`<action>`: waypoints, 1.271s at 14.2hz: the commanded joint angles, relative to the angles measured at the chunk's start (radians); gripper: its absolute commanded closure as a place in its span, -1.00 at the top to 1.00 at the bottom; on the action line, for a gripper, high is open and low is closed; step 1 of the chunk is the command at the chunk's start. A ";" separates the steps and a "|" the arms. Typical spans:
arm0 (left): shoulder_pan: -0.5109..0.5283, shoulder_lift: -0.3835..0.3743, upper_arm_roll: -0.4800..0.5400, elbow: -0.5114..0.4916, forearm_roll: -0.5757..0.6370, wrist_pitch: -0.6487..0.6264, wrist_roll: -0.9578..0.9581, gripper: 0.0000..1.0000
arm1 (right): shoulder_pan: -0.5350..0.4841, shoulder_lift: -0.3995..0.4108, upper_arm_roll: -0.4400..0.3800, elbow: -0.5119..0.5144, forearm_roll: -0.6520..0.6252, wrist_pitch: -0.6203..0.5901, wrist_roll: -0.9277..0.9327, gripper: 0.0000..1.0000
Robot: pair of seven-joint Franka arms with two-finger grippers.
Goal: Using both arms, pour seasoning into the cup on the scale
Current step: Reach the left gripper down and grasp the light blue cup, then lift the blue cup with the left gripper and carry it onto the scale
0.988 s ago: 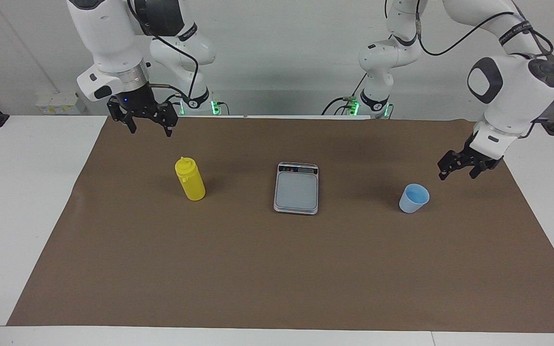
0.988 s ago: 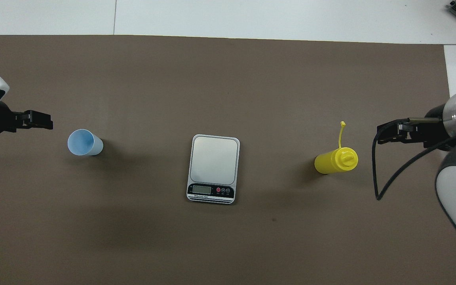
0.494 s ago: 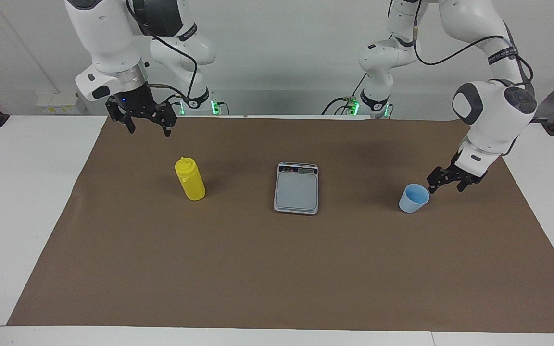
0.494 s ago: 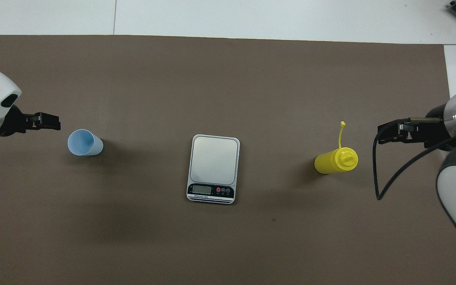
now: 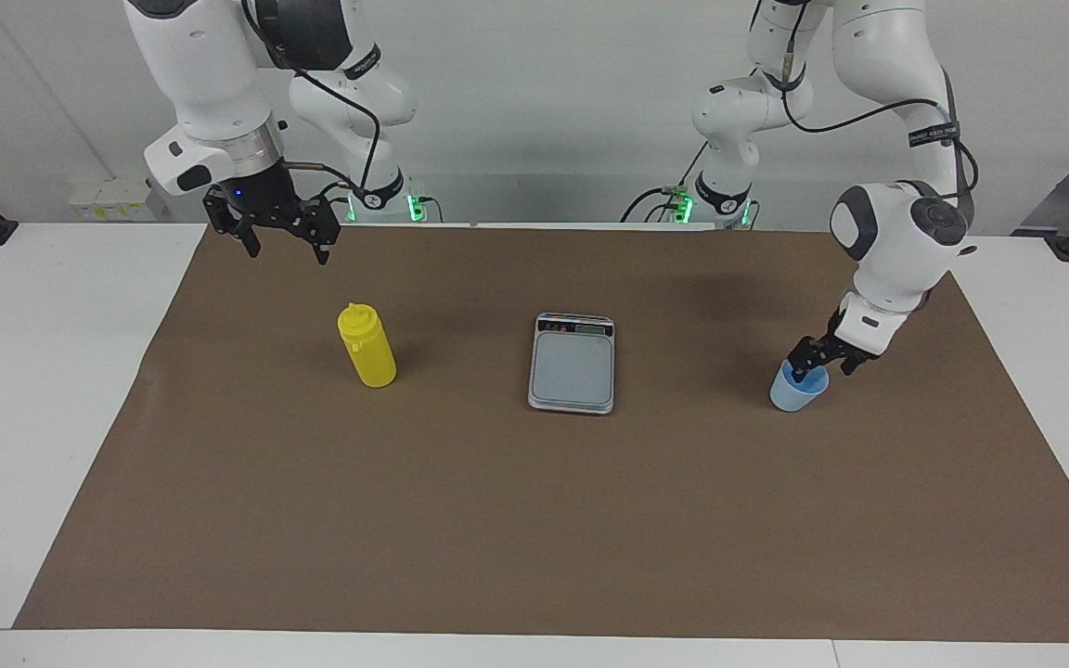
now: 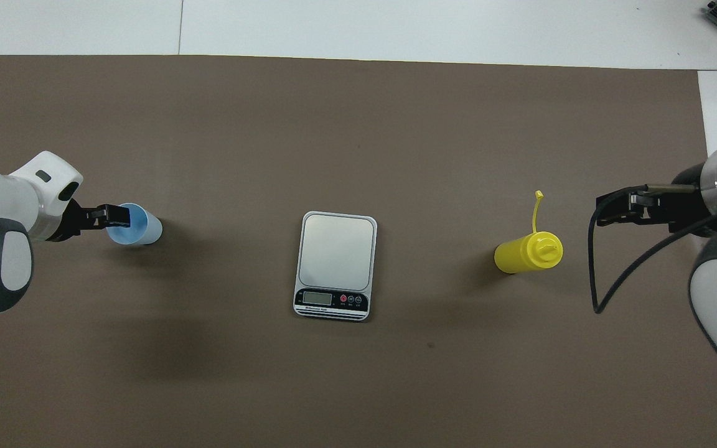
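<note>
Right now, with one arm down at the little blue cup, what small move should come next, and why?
Probably the left gripper should close on the small light-blue plastic cup. Its fingers appear to straddle the cup's rim on the side toward the left arm's end, and the flat grey kitchen scale has nothing on it. The right gripper waits in the air.

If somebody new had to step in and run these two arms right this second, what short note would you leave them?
Left gripper: down at the cup's rim, one finger inside, one outside, open; not yet lifted.
Right gripper: open, waiting in the air near its base, nearer the robots than the seasoning.
The scale sits mid-table with nothing on it; the cup stands toward the left arm's end, the seasoning upright toward the right arm's end, cap off its nozzle.
Done: nothing placed or poured.
Left: grip the cup, set it on the scale, pick up the seasoning, pour.
</note>
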 commanded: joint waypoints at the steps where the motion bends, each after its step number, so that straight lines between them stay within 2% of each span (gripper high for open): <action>1: -0.009 0.022 0.007 -0.012 -0.013 0.042 -0.012 0.23 | -0.009 -0.022 0.003 -0.019 -0.001 0.002 0.001 1.00; 3: -0.015 0.022 0.009 -0.007 -0.013 0.031 -0.013 -0.50 | -0.007 -0.022 0.003 -0.019 -0.001 -0.003 0.003 1.00; 4: -0.015 0.022 0.009 -0.003 -0.013 0.024 -0.009 -0.99 | -0.004 -0.022 0.003 -0.019 -0.001 -0.003 0.003 1.00; 7: -0.016 0.023 0.009 0.035 -0.011 -0.025 0.007 -1.00 | -0.001 -0.022 0.003 -0.019 -0.001 -0.006 0.003 1.00; 13: -0.016 0.008 0.003 0.244 -0.011 -0.274 0.015 -1.00 | 0.002 -0.022 0.005 -0.019 0.001 -0.003 0.013 1.00; 16: -0.079 -0.003 -0.002 0.347 -0.017 -0.397 -0.008 -1.00 | 0.004 -0.022 0.005 -0.020 -0.001 0.020 0.079 1.00; 18: -0.143 -0.023 -0.005 0.367 -0.019 -0.426 -0.098 -1.00 | 0.004 -0.020 0.005 -0.020 -0.001 0.035 0.096 1.00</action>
